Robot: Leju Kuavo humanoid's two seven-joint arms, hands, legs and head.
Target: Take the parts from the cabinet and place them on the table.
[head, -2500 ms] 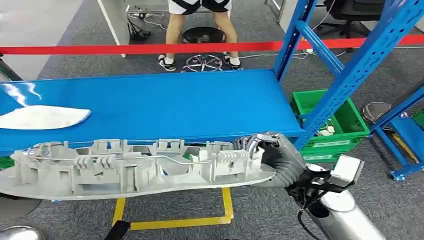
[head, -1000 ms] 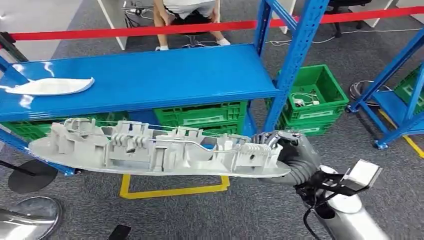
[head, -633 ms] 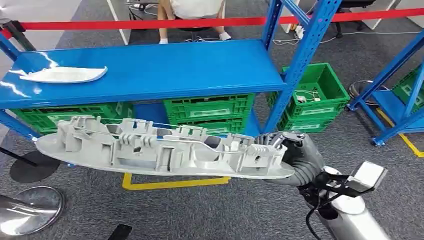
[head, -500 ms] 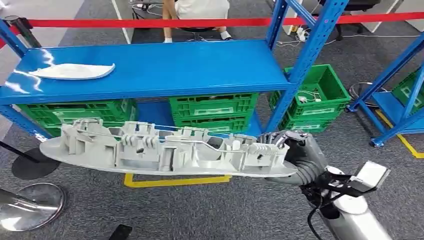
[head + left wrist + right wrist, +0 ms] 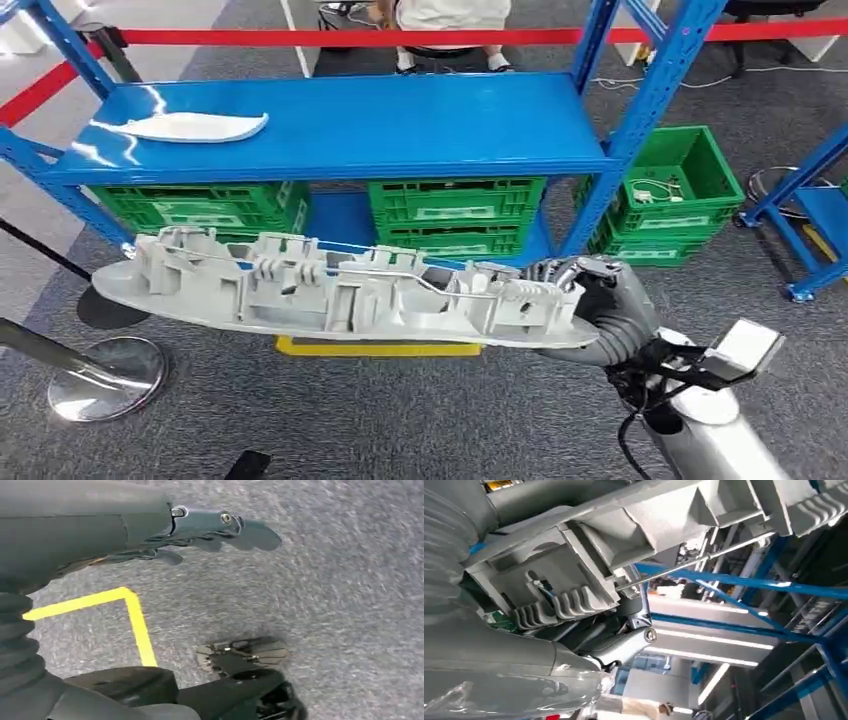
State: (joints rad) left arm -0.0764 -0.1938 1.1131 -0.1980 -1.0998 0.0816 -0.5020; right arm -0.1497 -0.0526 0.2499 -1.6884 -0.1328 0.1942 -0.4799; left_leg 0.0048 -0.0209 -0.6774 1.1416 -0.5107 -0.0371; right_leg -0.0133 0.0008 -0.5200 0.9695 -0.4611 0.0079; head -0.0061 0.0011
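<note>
Grey moulded plastic part (image 5: 330, 295), long and ribbed, is grasped at one end by the right robot hand (image 5: 590, 300), clear of the blue steel shelf (image 5: 400, 125). Left robot hand (image 5: 200, 527) hangs released. Carrying step: next, find the worktop.

Right arm reaches forward from the lower right, wrist bent inward. Right hand (image 5: 590, 300) grips one end of the long grey part (image 5: 330, 295), fingers (image 5: 624, 647) curled around its ribbed edge. Left hand (image 5: 200, 535) hangs over the floor, fingers extended, holding nothing.
</note>
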